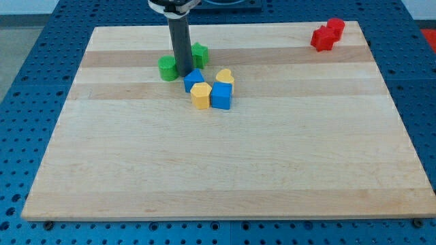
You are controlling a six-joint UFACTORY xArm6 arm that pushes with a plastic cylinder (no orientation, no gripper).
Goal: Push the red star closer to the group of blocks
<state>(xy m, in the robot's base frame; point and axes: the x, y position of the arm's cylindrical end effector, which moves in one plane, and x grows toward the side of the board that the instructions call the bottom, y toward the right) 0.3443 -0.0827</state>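
Tool-wise, my tip [185, 73] is a bare rod with no jaws, holding nothing, standing between the green blocks [167, 68] beside the blue block [194, 79] in the group. Red star [322, 37] sits well apart, near the counter's [238, 170] top right corner, touching another red block [335, 26]. Pushing appears not yet begun.

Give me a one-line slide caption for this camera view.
My tip sits between two green blocks beside the blue-and-yellow cluster; two red blocks wait at the board's top right.
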